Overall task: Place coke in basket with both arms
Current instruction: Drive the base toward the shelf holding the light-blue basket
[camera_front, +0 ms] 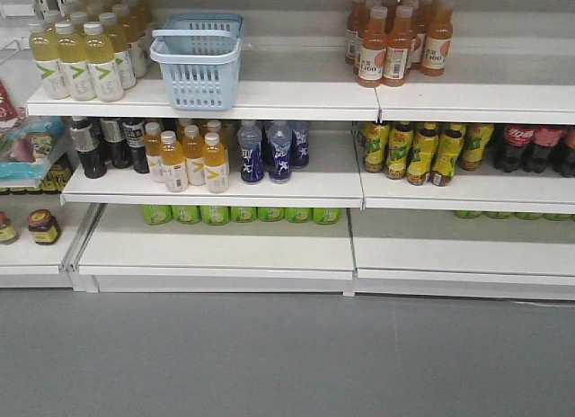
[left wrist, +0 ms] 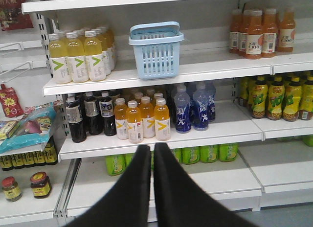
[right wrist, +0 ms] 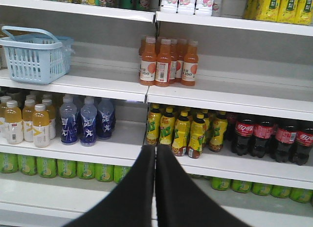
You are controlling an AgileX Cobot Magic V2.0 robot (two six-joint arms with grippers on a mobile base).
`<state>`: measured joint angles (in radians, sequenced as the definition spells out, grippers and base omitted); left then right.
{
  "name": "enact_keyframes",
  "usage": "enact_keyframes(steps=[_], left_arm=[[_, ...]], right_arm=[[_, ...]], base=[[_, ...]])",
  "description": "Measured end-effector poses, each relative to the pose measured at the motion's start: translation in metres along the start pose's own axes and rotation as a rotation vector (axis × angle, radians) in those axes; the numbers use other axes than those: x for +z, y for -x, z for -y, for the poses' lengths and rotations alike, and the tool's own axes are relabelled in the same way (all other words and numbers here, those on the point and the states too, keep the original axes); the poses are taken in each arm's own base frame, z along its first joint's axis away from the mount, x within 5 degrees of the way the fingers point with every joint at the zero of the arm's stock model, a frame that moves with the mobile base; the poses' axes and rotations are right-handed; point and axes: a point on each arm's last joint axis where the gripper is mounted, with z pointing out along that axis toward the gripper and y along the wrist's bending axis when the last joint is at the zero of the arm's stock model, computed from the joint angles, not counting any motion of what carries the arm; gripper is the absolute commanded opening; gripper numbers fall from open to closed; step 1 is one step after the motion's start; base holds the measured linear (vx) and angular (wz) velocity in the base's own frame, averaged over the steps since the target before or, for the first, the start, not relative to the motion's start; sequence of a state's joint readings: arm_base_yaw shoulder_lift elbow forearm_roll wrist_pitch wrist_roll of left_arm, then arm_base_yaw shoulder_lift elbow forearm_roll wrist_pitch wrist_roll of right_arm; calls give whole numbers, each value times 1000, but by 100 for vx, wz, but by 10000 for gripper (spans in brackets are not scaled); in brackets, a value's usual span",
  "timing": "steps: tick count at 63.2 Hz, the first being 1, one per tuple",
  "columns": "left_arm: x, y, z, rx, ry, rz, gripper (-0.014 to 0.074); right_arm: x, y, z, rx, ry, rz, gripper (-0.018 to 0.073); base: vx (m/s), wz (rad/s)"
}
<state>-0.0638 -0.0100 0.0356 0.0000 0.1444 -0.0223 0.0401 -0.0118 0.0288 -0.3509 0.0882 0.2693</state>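
**2 claws closed, coke on shelf**

Left claw (left wrist: 152, 147) — fingers pressed together, gripping nothing, pointed at the shelves (left wrist: 161, 73). Right claw (right wrist: 155, 148) — same condition, fingers together, nothing between them. Coke (right wrist: 264, 135): 4 bottles visible in a row at the right end of a shelf (right wrist: 234, 166), upright, red labels facing out, just beside the yellow-labelled bottles (right wrist: 182, 133). Basket (right wrist: 34, 65): upright, 1 level higher and further left, standing between the pale yellow drinks (left wrist: 78, 58) and the orange bottles (right wrist: 164, 63). Directly under the basket stand blue bottles (camera_front: 265, 152) and small yellow juice bottles (camera_front: 189, 156). Coke and basket are well apart; neither claw touches either.
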Motion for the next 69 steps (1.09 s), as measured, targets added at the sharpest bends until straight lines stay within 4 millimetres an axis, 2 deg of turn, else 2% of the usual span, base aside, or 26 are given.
enact_keyframes(steps=[69], left_arm=[[0, 0, 0, 0, 0, 0, -6]], right_arm=[[0, 0, 0, 0, 0, 0, -5]], base=[[22, -1]])
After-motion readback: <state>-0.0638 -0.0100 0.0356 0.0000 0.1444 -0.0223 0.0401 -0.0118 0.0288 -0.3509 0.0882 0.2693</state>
